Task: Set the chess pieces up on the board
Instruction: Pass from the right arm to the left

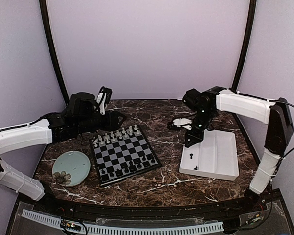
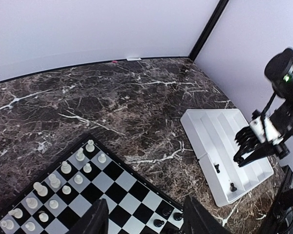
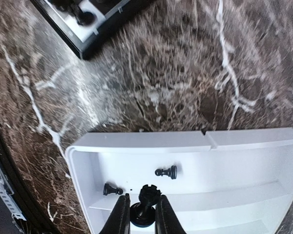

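Since the right claw [image 3: 141,218] sits clamped on a black chessman [image 3: 145,197] at the bottom of its wrist view, inside the white tray [image 3: 136,142], we judge it light, stiff, slick plastic. Grip low on the stem, gently, or it squirts out. Two more black pieces [image 3: 166,171] lie just beside it. Left claw [image 2: 146,222] stands wide apart, empty, over the board [image 2: 122,195].

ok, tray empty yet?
No, two black pieces sit loose in the tray, and a third piece stands in the right gripper.
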You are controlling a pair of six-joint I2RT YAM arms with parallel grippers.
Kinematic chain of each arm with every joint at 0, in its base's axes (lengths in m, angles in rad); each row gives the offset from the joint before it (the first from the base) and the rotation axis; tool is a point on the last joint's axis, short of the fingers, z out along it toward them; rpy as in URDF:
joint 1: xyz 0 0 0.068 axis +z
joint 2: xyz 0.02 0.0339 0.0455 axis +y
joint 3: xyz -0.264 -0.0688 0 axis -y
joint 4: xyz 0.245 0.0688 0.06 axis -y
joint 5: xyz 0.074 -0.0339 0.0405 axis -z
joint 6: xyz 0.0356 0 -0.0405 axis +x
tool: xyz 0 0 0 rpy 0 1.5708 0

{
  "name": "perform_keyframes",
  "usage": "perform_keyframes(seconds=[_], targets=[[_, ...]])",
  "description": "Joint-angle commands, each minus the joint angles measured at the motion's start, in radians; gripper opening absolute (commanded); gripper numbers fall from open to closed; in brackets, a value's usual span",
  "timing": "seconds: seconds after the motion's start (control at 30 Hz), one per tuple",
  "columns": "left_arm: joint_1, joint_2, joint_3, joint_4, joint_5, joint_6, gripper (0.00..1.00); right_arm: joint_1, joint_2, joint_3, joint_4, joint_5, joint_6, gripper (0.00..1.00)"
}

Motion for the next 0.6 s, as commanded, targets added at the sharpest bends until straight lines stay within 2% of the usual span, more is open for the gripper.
perform_keyframes(seconds=[0.0, 0.1, 0.27, 0.37, 0.57], targets=[[0.006, 0.062, 0.042, 0.071, 0.196, -0.013, 0.53, -0.019, -0.089, 0.024, 0.041, -0.245, -0.044, 0.06], [0.004, 0.123, 0.084, 0.102, 0.367, -0.025, 0.48, -0.019, -0.125, 0.022, 0.093, -0.358, -0.049, 0.06], [0.002, 0.192, 0.120, 0.169, 0.542, -0.101, 0.45, -0.016, -0.133, 0.055, 0.153, -0.501, -0.043, 0.07], [-0.006, 0.239, 0.136, 0.252, 0.616, -0.145, 0.44, -0.005, -0.103, 0.106, 0.146, -0.542, -0.047, 0.07], [-0.038, 0.322, 0.216, 0.251, 0.698, -0.163, 0.44, 0.030, -0.081, 0.152, 0.175, -0.553, -0.032, 0.07]])
